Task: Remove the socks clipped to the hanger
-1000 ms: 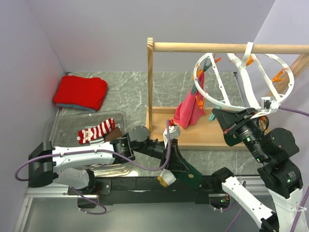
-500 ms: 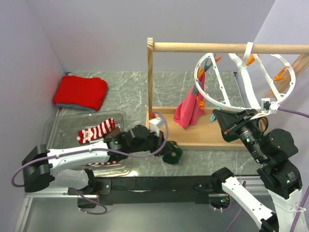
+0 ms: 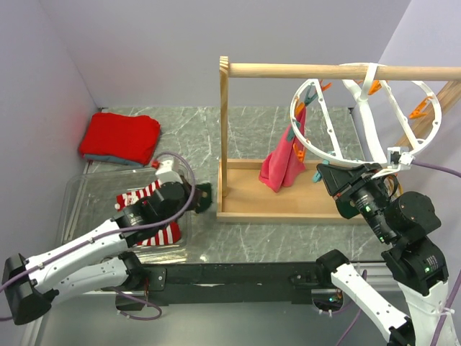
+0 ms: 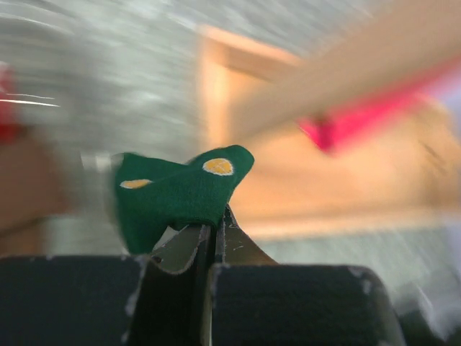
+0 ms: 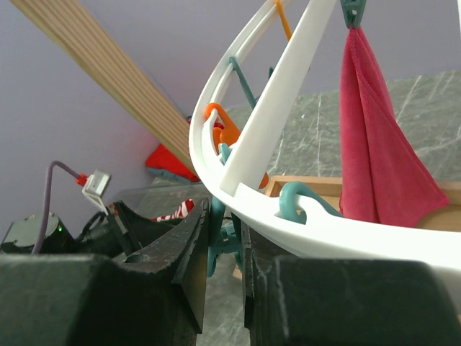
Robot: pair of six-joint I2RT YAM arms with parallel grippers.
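Blurrily, left claw (image 4: 215, 225) pinching green sock (image 4: 178, 193), right claw (image 5: 225, 227) around teal clip (image 5: 218, 249), grip unclear

On the grey marbled table (image 3: 194, 130) are set a folded red cloth (image 3: 120, 137), a clear plastic bin (image 3: 83, 198) and a wooden rail frame (image 3: 288, 203).

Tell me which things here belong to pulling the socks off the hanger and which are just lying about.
Job: hanger; green sock in the left fingers; teal clip between the right fingers; striped sock in the clear bin.
Lying about: folded red cloth; pink cloth clipped to the hanger; wooden rail frame.
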